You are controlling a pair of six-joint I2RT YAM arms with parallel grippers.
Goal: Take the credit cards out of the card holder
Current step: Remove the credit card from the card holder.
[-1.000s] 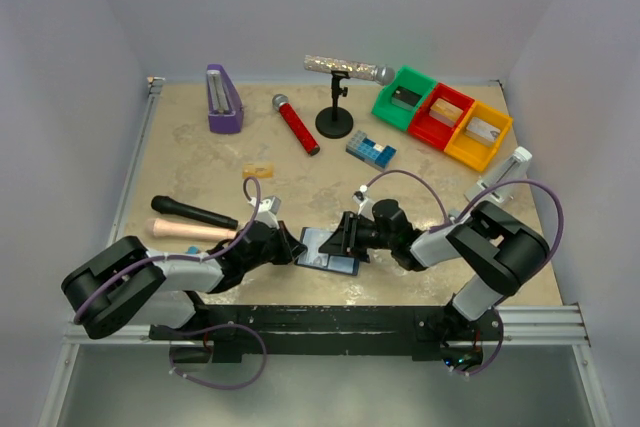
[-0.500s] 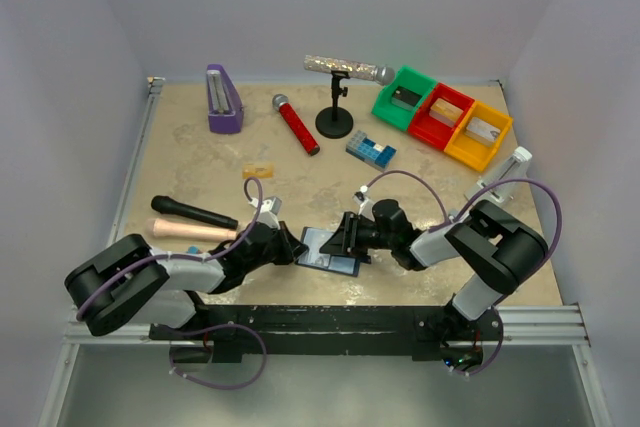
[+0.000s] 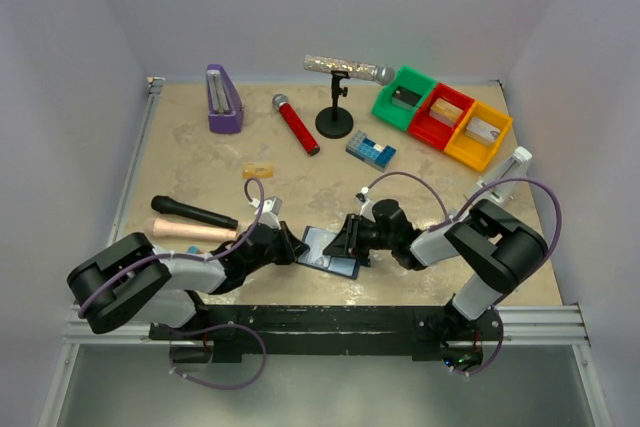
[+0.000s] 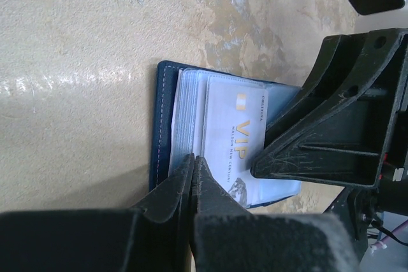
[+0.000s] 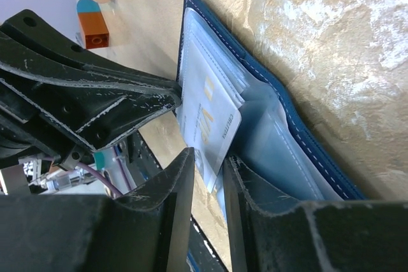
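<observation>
Table (image 3: pixel 190 152): the holder lies open and flat on it. The top looks smooth, so the holder may slide if a pull is not resisted.
Left gripper (image 4: pixel 193 160): it is at the left side of the holder, its fingers pressed together, and the tips are down at the pocket edge. It cannot be told whether a card edge is nipped between them. If this press slips off, the holder would probably travel with the card.
Right gripper (image 5: pixel 208 157): it is at the right side of the holder, its fingers a little apart, with the corner of the top card between them and not yet squeezed. If the bite is too shallow, the corner may slip out. If it is too deep, it may catch the pocket film or a second card.
Holder (image 4: pixel 156 132): it is dark blue and sits between the two grippers. The free flap under the right gripper could fold up and block the pull.
Cards (image 4: pixel 188 119): they are stacked in the pale pocket of the holder, and the tight layers may come out together.
Top card (image 4: pixel 233 138): it is silver-grey with "VIP" print and stands partly out of the holder toward the right gripper. A slanted pull could bend it.
</observation>
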